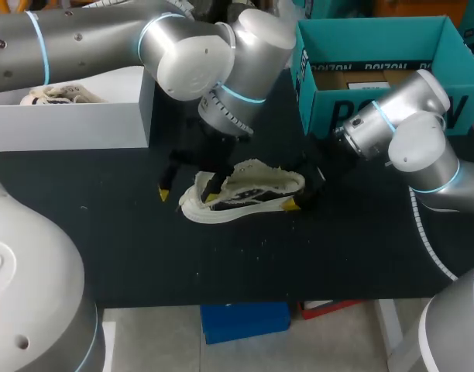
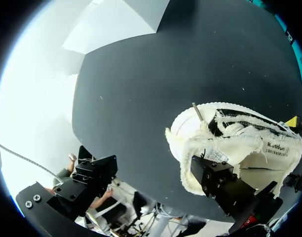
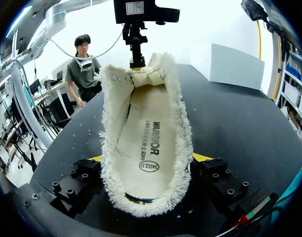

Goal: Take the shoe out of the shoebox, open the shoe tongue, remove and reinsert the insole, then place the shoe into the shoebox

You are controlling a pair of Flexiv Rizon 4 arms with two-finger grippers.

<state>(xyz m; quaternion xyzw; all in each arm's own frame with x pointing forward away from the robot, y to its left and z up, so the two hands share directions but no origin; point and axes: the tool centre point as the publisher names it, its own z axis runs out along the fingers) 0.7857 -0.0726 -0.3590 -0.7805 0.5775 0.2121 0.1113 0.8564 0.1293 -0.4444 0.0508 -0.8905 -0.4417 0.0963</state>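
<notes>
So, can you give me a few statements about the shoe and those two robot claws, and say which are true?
1. The shoe lies on the black table, outside both boxes. True.
2. The insole lies out on the table. False: it sits inside the shoe.
3. The right gripper holds the shoe's heel between its fingers. True.
4. The white shoebox is empty. False: a second shoe lies in it.
5. The left gripper is shut. False: its fingers stand wide apart, one at the shoe's tongue.
</notes>
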